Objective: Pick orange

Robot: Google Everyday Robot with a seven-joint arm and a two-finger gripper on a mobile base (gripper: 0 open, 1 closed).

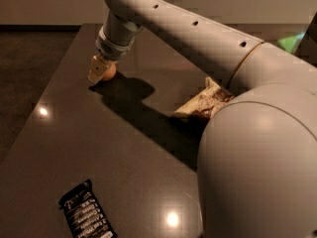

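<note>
Your end effector (100, 69) was low over the far left part of the desk (124, 148), at the end of the long arm (188, 29) that reached across from the right. The orange (109, 72) was right there with it, touching its tip on the right side, and it looked to be sitting on the desk, not up in the air. You could not tell from here if the end effector was wide, narrow or already squeezing the orange. So the reach looked done, I think, but the pick was not: you had yet to get a sure hold and lift the orange up. The brown snack bag (203, 105) lay well apart to the right, and a black wrapped bar (86, 216) lay near the front edge.
</note>
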